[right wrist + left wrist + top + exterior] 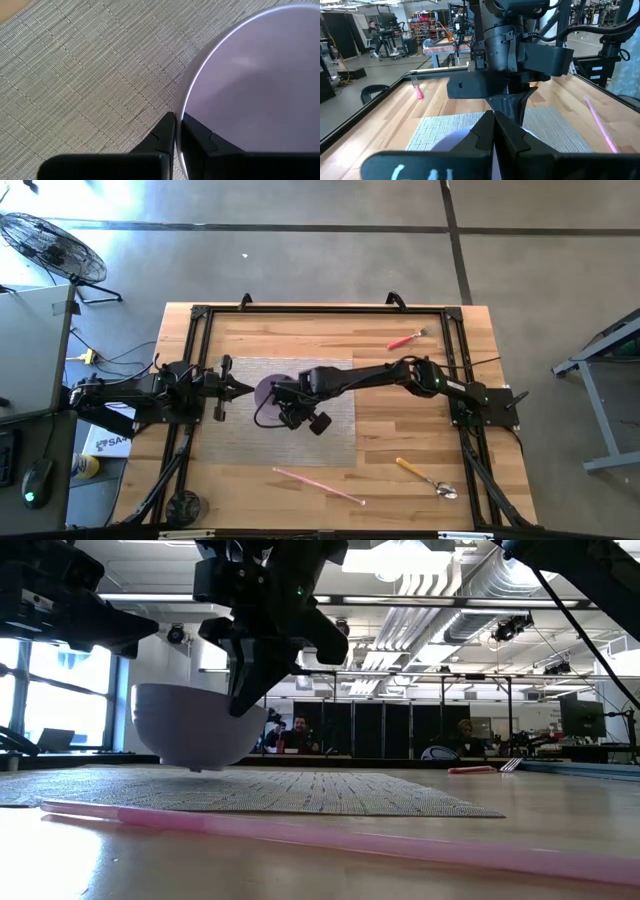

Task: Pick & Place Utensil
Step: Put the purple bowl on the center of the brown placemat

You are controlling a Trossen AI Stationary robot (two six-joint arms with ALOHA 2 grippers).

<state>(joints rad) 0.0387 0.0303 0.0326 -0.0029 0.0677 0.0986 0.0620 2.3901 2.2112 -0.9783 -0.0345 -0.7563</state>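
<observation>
In the high view, a light wooden table [420, 430] inside a black frame is seen from straight above. A grey woven placemat [335, 430] lies at centre, and a round pale lilac bowl [268, 390] rests on its middle. The right arm reaches in from the frame's right, and the right gripper [283, 402] is placed at the bowl's rim. The left gripper [240, 389] is held just left of the bowl. Three utensils lie apart from the bowl: a red-handled fork [407, 338] at upper right, a yellow-handled metal spoon [427, 478] at lower right, and a long thin pink stick-like utensil [318, 485] at lower centre.

In the low view, the bowl [193, 725] is seen resting on the mat [300, 792], with the right gripper [243, 690] lowered onto its right edge. The pink utensil [330, 838] crosses the foreground, blurred.

In the left wrist view, the left gripper's fingers [481, 131] are pressed together with nothing between them, pointed at the right arm's wrist housing. The fork [416, 86] is seen far off at the left.

In the right wrist view, the right gripper's fingers [164, 134] are nearly closed, pinching the thin rim of the bowl [250, 85].

As a judgement, the task appears barely begun: no utensil is held or placed in the bowl, and every pick is still to be done
</observation>
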